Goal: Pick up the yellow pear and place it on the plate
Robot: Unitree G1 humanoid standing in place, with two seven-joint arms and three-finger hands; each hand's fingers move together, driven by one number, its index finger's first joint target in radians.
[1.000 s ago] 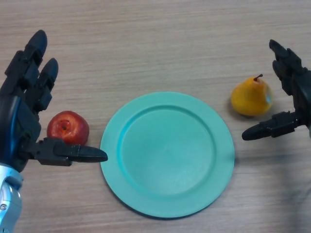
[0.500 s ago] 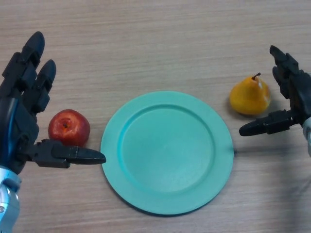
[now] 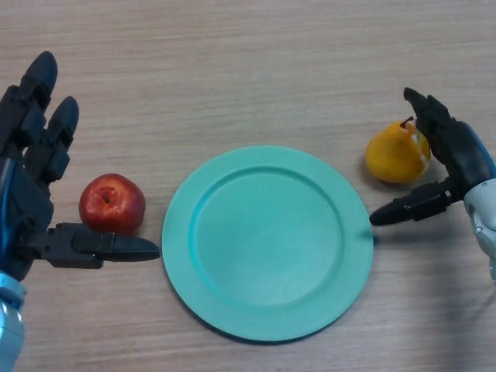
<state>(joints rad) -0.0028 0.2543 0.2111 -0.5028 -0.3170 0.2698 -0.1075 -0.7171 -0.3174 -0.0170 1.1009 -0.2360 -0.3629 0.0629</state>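
Fingers of my right hand (image 3: 457, 159) spread wide, cupping round the pear (image 3: 397, 153) from its right, thumb stretched below it toward the plate (image 3: 267, 242). Pear sits on the table (image 3: 248, 70), right of the plate. My left hand (image 3: 31, 194) hangs open beside the apple (image 3: 112, 204).

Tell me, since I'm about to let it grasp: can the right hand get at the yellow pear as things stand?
Probably yes. The right hand is open beside the yellow pear, fingers behind it and thumb in front, and nothing lies between them.
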